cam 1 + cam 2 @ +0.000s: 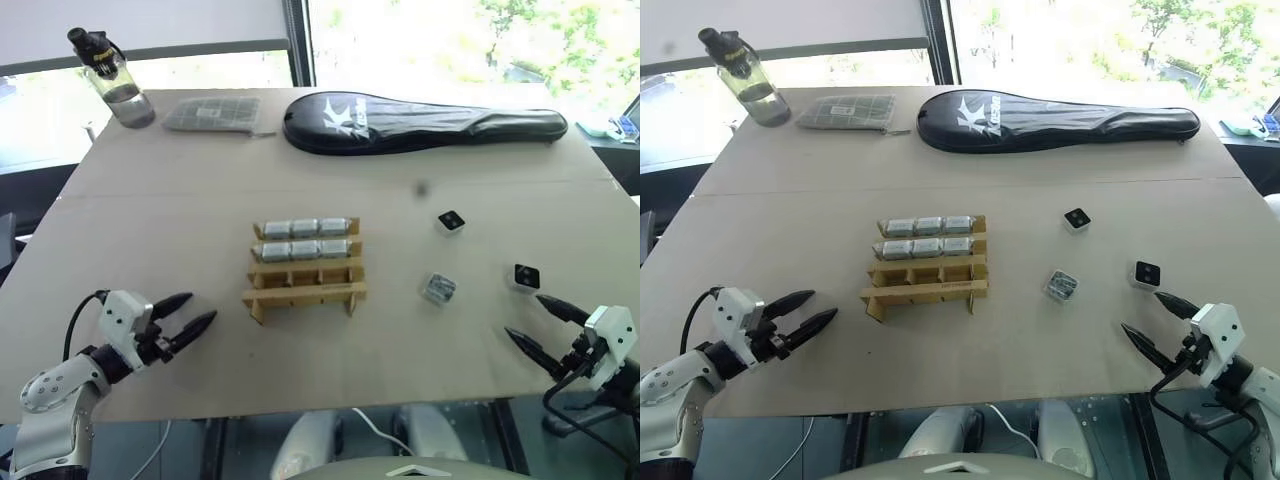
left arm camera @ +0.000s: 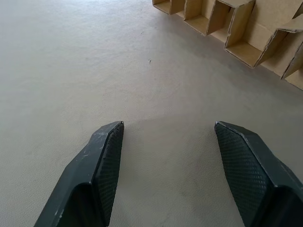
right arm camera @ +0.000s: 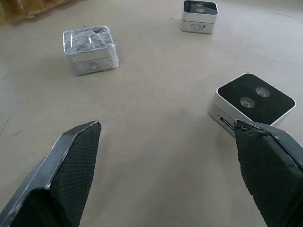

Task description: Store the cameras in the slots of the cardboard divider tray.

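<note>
Both arms are held low over the tabletop (image 1: 150, 230), the left pincer (image 1: 190, 312) and right pincer (image 1: 532, 322) spread wide, nothing gripped.

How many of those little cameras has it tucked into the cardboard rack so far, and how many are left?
Six small silver-grey cameras already fill the two far rows of the tan cardboard divider tray; its near row of three slots is empty. Nothing is in hand: the left end effector and right end effector both hover open. Three loose cameras remain on the table: two black-faced white ones and a silvery one.
</note>
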Controlling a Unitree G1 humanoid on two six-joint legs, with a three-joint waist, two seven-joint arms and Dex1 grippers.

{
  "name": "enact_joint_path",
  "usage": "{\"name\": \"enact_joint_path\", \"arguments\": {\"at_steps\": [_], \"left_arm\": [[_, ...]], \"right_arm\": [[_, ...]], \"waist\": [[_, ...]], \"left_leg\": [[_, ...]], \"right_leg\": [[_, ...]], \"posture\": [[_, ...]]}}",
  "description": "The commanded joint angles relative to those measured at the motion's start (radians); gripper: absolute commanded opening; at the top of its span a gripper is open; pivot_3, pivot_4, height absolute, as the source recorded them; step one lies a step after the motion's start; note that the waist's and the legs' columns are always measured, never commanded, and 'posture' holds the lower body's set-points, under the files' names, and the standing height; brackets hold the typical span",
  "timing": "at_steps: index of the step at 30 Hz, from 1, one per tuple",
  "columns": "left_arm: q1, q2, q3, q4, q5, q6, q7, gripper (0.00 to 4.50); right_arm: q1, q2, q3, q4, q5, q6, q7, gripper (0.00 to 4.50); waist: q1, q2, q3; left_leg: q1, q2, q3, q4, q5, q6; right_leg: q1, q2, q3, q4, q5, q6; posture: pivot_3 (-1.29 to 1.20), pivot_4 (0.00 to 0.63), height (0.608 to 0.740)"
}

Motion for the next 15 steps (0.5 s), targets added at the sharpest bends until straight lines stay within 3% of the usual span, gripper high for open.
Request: {"name": "enact_joint_path", "arguments": {"at_steps": [1, 15], "left_arm": [[0.007, 0.011, 0.0, -0.029, -0.005, -0.02, -0.009, 3.16], [-0.035, 0.027, -0.023, 0.002, -0.01, -0.025, -0.031, 3.16]], "right_arm": [[0.01, -0.012, -0.008, 0.0, 0.009, -0.04, 0.01, 4.46], [-0.003, -0.018, -0.001, 0.072, 0.006, -0.09, 0.002, 4.46]], "waist": [[0.0, 0.0, 0.0], [0.001, 0.0, 0.0]], "left_leg": [[0.0, 0.0, 0.0, 0.0, 0.0, 0.0], [0.0, 0.0, 0.0, 0.0, 0.0, 0.0]], "right_leg": [[0.0, 0.0, 0.0, 0.0, 0.0, 0.0], [0.0, 0.0, 0.0, 0.0, 0.0, 0.0]], "posture": [[0.0, 0.15, 0.74], [0.0, 0.15, 0.74]]}}
